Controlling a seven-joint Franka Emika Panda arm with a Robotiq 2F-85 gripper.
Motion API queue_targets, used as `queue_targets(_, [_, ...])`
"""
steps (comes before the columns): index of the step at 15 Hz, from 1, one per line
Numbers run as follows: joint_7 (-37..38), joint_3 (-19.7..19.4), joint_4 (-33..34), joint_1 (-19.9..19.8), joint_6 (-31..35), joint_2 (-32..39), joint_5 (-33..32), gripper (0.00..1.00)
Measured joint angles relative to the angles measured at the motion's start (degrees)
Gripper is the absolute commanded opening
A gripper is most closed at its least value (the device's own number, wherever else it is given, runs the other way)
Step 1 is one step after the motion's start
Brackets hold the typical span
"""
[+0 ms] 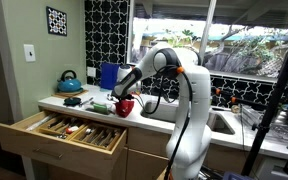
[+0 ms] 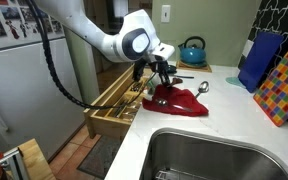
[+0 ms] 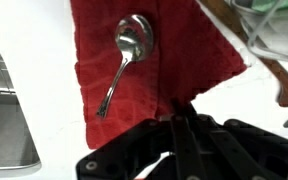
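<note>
1. In an exterior view, we find the gripper low over the cloth. The cloth is red and lies on the counter between a kettle and the sink. The drawer under the counter stands open, with utensils inside. We cannot read the claw's state from this view.
2. In an exterior view, the gripper points down at the end of the cloth nearest the drawer. A spoon lies on the cloth, just beside the gripper. The kettle stands behind, apart from the cloth. The sink is in the foreground.
3. In the wrist view, the gripper has its jaws together with no gap showing, and the tips are at the edge of the cloth. Cloth is caught between them. The spoon rests on the cloth, its bowl away from the gripper and its handle slanting back toward it, clear of the tips.
</note>
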Motion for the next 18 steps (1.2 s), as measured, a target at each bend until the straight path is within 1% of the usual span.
queue_targets(2, [1.1, -0.3, 0.0, 0.0, 2.1, -0.2, -0.5, 0.01])
queue_targets(6, [4.6, -0.8, -0.9, 0.0, 2.0, -0.1, -3.7, 0.01])
queue_targets(10, [6.7, -0.9, -2.6, 0.0, 0.8, -0.2, -5.1, 0.01])
queue_targets(14, [7.0, -1.0, -3.4, 0.0, -3.5, -0.8, -5.3, 0.01])
queue_targets(18, [8.5, -1.0, -3.3, 0.0, -11.0, -1.8, -6.3, 0.01])
